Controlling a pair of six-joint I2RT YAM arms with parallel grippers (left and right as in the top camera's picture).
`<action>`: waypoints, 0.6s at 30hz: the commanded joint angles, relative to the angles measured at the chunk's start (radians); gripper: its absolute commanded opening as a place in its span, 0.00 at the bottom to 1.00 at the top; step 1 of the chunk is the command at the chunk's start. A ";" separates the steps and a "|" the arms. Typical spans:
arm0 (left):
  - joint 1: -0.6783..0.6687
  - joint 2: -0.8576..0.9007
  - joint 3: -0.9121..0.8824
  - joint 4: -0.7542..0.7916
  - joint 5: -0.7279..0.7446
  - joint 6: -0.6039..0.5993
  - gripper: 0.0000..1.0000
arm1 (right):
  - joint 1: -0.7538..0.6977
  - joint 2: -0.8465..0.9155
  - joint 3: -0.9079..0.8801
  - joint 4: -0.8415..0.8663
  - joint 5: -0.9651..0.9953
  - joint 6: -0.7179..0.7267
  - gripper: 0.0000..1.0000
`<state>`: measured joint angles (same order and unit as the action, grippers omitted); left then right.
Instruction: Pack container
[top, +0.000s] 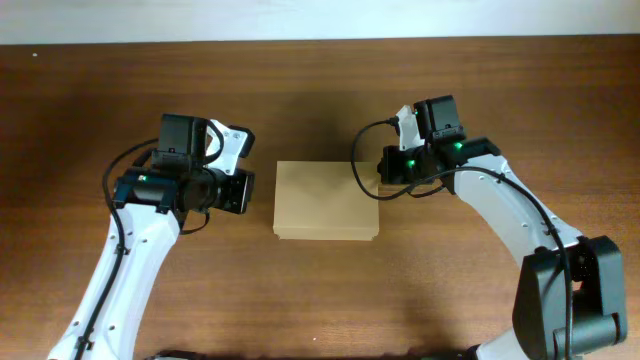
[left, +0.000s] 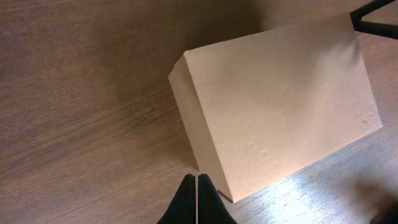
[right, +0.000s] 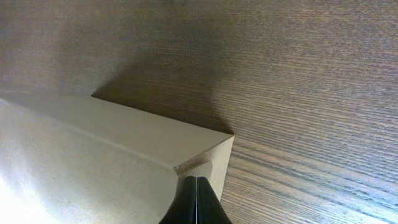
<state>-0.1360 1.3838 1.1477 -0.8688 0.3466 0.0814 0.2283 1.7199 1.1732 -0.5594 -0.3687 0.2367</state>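
Observation:
The container (top: 325, 200) is a plain tan cardboard box with its lid down, at the middle of the wooden table. My left gripper (top: 262, 194) is shut and empty, its tips held higher than the box, just off its left side. In the left wrist view the tips (left: 196, 178) appear near the bottom edge of the box (left: 280, 106). My right gripper (top: 374, 188) is shut, with its tips against the box's far right corner. In the right wrist view the tips (right: 196, 180) rest on the small end flap at that corner of the box (right: 93, 162). No pens or tape show.
The dark wooden table (top: 320, 290) surrounds the box. A white strip (top: 320, 18) runs along the table's far edge. Both arms reach in from the near side, one on each side of the box.

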 joint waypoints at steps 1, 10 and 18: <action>0.003 0.006 -0.005 0.004 -0.002 -0.034 0.02 | 0.006 0.004 -0.005 0.003 -0.019 0.007 0.04; -0.013 -0.178 -0.002 -0.056 0.011 -0.033 0.02 | -0.060 -0.089 0.156 -0.210 -0.012 0.004 0.04; -0.078 -0.438 -0.002 -0.184 0.012 -0.034 0.02 | -0.077 -0.312 0.209 -0.481 0.006 -0.003 0.04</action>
<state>-0.1940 1.0000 1.1439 -1.0210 0.3485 0.0582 0.1493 1.4883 1.3682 -0.9890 -0.3645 0.2352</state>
